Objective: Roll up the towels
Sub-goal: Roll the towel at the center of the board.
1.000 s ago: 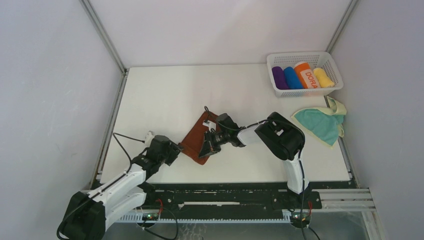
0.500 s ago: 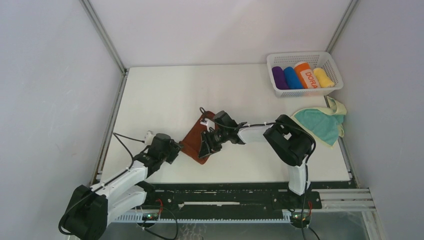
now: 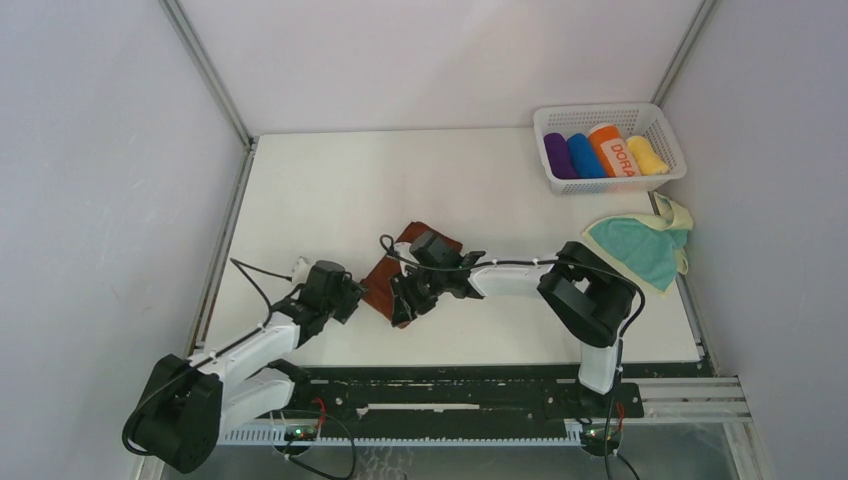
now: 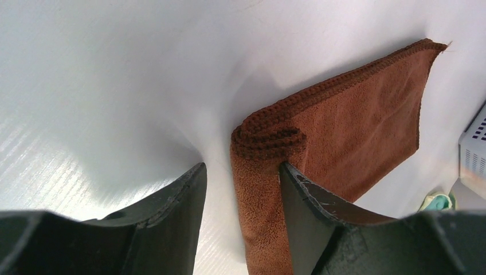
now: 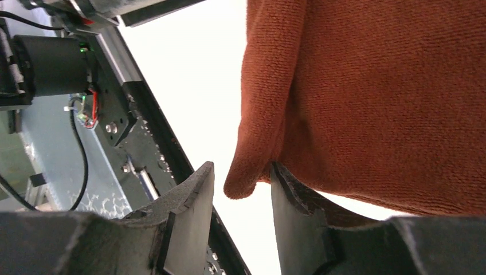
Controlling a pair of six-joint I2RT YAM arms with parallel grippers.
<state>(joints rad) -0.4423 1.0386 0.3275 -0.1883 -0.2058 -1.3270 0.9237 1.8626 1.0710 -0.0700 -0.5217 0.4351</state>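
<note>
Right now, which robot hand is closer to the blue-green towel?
The right hand. It is over the brown towel; the blue-green towel lies far off to its right. The left hand is at the brown towel's left edge, farther away.

Left arm [image 3: 262, 342], right arm [image 3: 590, 300] — white links [image 3: 512, 278], bulky black joints [image 3: 185, 420], thin black cables [image 3: 247, 277]; left gripper [image 4: 240, 167] fingers [image 4: 172, 217] matte black, scuffed.

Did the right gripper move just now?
Yes. The right gripper slid a little to the left, farther from the white basket.
</note>
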